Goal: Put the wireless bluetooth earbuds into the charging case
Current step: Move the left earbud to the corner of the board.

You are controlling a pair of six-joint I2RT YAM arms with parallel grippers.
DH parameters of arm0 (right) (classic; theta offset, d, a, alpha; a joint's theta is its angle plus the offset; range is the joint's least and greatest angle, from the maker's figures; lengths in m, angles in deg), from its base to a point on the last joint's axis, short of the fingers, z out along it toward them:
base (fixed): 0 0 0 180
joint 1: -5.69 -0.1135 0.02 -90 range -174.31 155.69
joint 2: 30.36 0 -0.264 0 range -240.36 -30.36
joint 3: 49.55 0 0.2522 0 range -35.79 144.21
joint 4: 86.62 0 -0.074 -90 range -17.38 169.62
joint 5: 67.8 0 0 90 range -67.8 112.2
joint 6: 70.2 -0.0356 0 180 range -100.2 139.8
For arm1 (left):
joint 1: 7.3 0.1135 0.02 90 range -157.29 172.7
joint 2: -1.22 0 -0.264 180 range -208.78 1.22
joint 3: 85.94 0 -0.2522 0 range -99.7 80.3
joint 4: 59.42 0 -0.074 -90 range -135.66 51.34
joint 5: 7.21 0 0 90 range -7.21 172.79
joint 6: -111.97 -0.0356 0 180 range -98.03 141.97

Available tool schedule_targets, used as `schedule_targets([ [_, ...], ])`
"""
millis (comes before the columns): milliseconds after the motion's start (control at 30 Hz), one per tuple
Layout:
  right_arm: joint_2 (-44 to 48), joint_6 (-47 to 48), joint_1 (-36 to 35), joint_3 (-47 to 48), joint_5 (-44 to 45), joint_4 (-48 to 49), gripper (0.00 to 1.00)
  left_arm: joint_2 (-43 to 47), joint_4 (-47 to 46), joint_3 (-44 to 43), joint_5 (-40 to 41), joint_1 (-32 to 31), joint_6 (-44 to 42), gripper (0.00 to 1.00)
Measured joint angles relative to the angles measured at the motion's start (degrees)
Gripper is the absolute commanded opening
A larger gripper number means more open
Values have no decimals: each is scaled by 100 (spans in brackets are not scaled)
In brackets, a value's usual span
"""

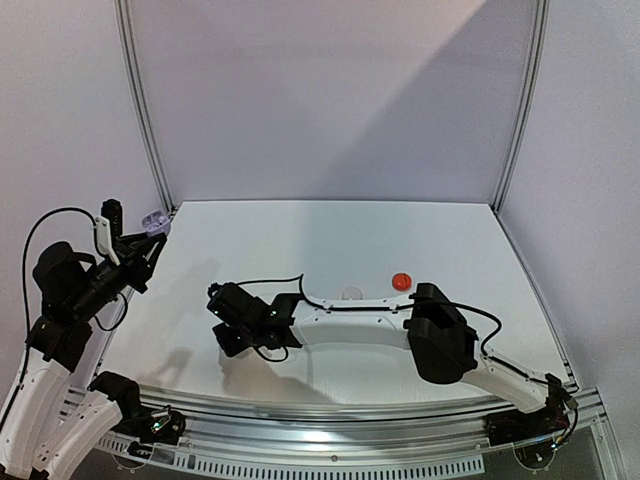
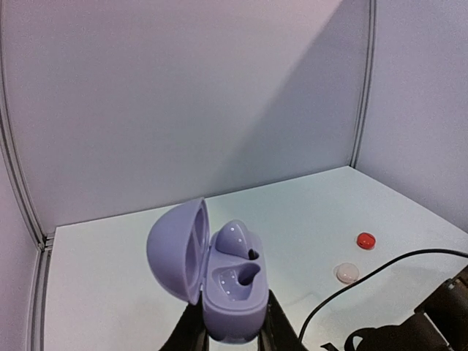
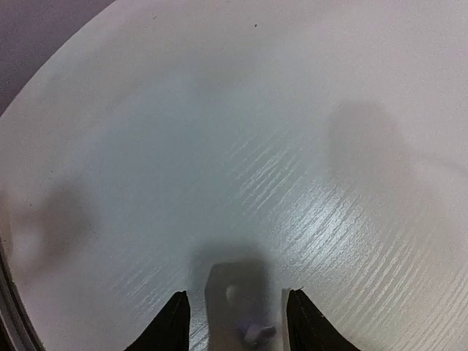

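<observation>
Left tool (image 2: 232,323): closed on the base of the lilac charging case (image 2: 230,289) and holding it raised off the bench (image 1: 330,230), above the far left corner. The lid stands open to one side and the two wells face up and towards the wrist camera. In my judgement it is held this way so that the wells are open to an approach from above. The far well holds a seated earbud (image 2: 235,240). The near well appears empty.

Right tool (image 3: 238,322): reaching across to the near left part of the bench, low over the surface, fingers apart. A loose lilac earbud (image 3: 252,333) lies flat on the bench between them, with a gap showing on either side. No grip is visible. The fingers appear set to close on it, and I judge this to be the pick-up step.

Earbud orientation: it is very small in the right wrist view. Its long axis seems to run roughly across the gap, rounded head towards one finger and stem towards the other, but this cannot be confirmed.

Other items: a red round case (image 1: 401,281) and a white round case (image 1: 352,293) sit closed near the middle of the bench, close to each other and well apart from both tools.

Risk, as judged: the earbud could twist or slip when pinched, and would then need turning to fit the empty well.
</observation>
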Motion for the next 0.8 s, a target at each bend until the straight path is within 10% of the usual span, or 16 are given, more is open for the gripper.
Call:
schedule_targets([
  [800,197,437,63,-710,-107,437,12,0,0,0,-87,24,17,0],
])
